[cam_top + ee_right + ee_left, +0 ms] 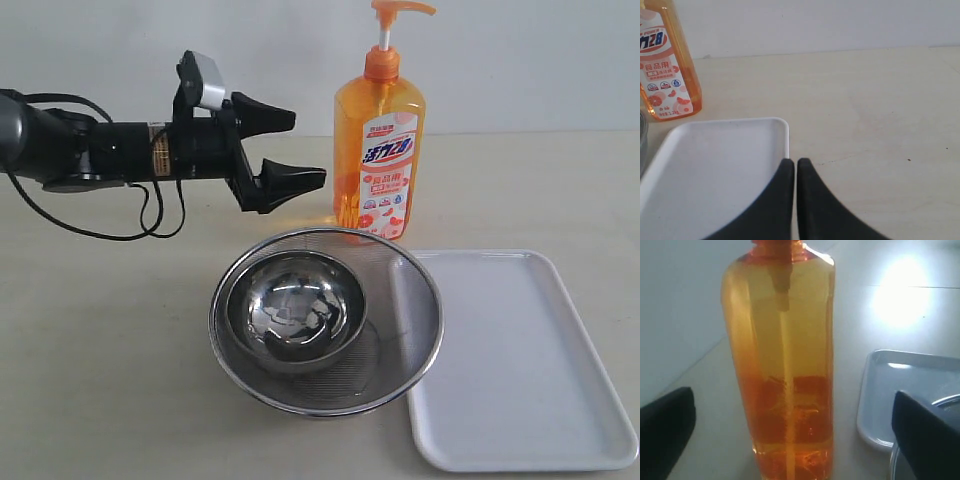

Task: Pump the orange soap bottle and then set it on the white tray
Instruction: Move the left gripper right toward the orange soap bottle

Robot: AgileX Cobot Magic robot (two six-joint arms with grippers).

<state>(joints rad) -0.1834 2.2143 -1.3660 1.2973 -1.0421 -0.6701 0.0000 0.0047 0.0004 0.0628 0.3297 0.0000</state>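
Orange translucent plastic soap bottle [378, 150], with an orange pump head, white stem and white-red label, stands upright on the pale beige tabletop [100, 360]; it is behind the round steel mesh strainer [405, 290] and just off the far-left corner of the flat rectangular white plastic tray [520, 380], not on it. A shiny steel bowl [295, 315] sits inside the strainer; in the exterior view the strainer's rim overlaps the tray's left edge.

The left gripper [308, 148] extends level from the left, jaws spread wide and holding nothing, its tips just short of the bottle's left side; in the left wrist view the bottle stands between the 2 black fingers [667, 430] with a gap on each side. The right gripper [796, 172] has its 2 fingers pressed together, empty, above the tray's rim near 1 corner; open tabletop stretches beyond that edge, and more lies left of the strainer.
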